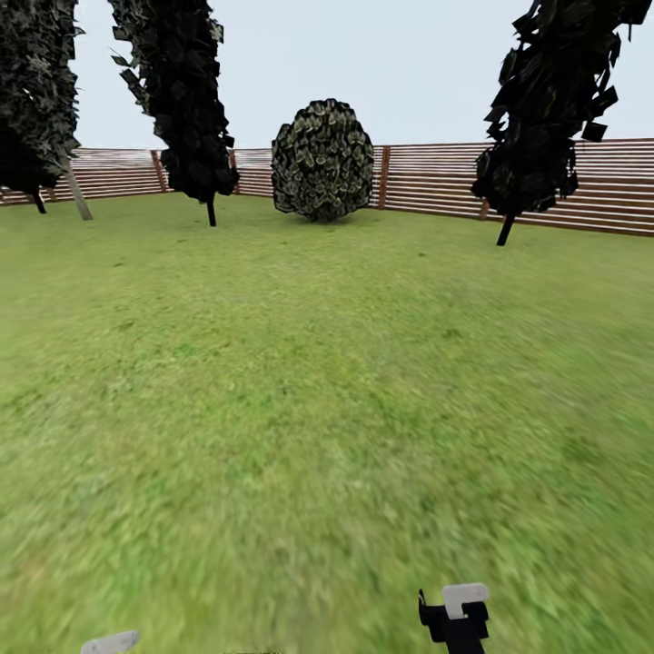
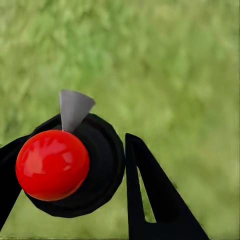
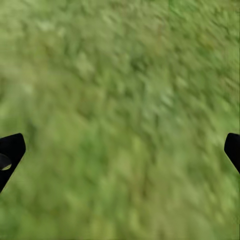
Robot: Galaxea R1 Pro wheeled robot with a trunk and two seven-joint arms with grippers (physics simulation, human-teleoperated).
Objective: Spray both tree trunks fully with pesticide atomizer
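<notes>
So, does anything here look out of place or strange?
Nothing looks spilled or damaged. The lawn is plain grass up to the wooden fence. In the left wrist view the left tool is shut on the atomizer, a red ball with a grey nozzle. The right tool hangs open above grass.

Red-topped atomizer point(image 2: 52, 164) between tool fingers point(image 2: 150, 195)

Even, bright daylight with no cast shadows. The green grass lawn point(image 1: 318, 409) smears with blur toward the head view's bottom and in both wrist views. A soft white highlight glosses the shiny red ball point(image 2: 52, 164).
</notes>
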